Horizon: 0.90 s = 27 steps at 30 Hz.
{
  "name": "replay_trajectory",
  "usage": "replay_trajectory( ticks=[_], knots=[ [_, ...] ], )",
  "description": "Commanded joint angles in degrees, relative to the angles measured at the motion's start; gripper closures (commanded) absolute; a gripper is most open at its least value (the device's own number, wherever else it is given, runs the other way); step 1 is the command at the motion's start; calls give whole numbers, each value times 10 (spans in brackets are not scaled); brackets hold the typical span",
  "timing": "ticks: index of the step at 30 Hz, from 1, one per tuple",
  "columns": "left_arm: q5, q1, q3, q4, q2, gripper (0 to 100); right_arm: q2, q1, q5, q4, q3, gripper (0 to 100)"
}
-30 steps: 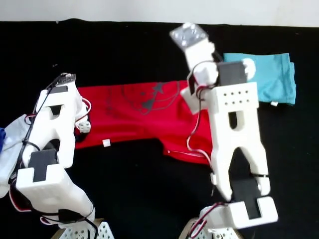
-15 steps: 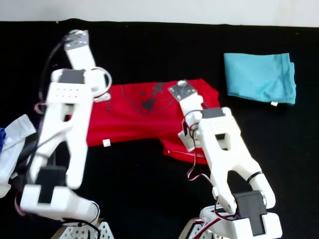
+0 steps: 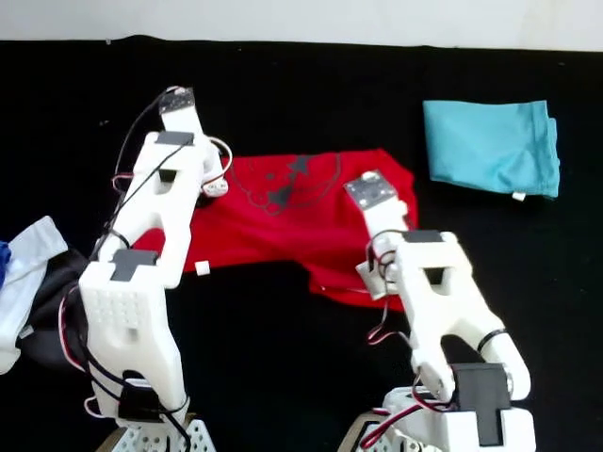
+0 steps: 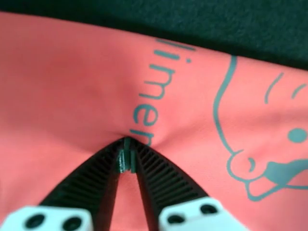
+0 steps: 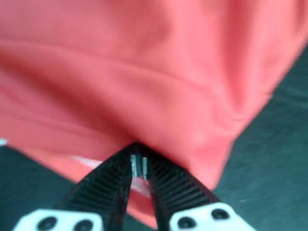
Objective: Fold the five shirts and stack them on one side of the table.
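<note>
The red shirt (image 3: 273, 231) lies at frame centre on the table (image 3: 283, 85), clamped by the left tool (image 4: 126, 161) and right tool (image 5: 138, 168); such shallow pinches could slip mid-fold, bunching the cloth.

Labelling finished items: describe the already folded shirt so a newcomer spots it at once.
On the black table, look to the far right, past the red shirt spread mid-table. The teal shirt lies there alone, a neat folded rectangle rather than flat, loose cloth.

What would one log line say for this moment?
left tool: shut on red shirt | right tool: shut on red shirt | teal shirt: folded, right side | white garment: crumpled, left edge
</note>
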Motion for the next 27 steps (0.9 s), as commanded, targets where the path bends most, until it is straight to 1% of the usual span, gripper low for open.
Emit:
replay_trajectory(
  ticks=[1, 4, 6, 9, 11, 13, 16, 19, 22, 25, 27],
  knots=[
    [4, 3, -41, 14, 24, 992, 15, 32, 13, -15, -11, 992],
    [4, 5, -48, 16, 31, 992, 41, 49, 18, 44, -30, 992],
    [4, 5, -50, 16, 31, 992, 38, 68, 51, 109, -64, 992],
    [4, 5, -50, 16, 31, 992, 4, 81, 63, 218, -152, 992],
    [4, 5, -50, 16, 31, 992, -30, 79, 62, 254, -220, 992],
    [4, 5, -50, 16, 31, 992, -50, 65, 43, 250, -284, 992],
    [4, 5, -50, 16, 31, 992, -18, 27, 3, 189, -324, 986],
    [4, 5, -50, 16, 31, 992, 79, -5, -11, 120, -327, 937],
    [4, 5, -50, 16, 31, 992, 196, -15, -21, 59, -369, 910],
    [4, 5, -50, 16, 31, 992, 305, -14, -33, 58, -458, 910],
    [4, 5, -50, 16, 31, 992, 367, 3, -33, 58, -526, 910]
  ],
)
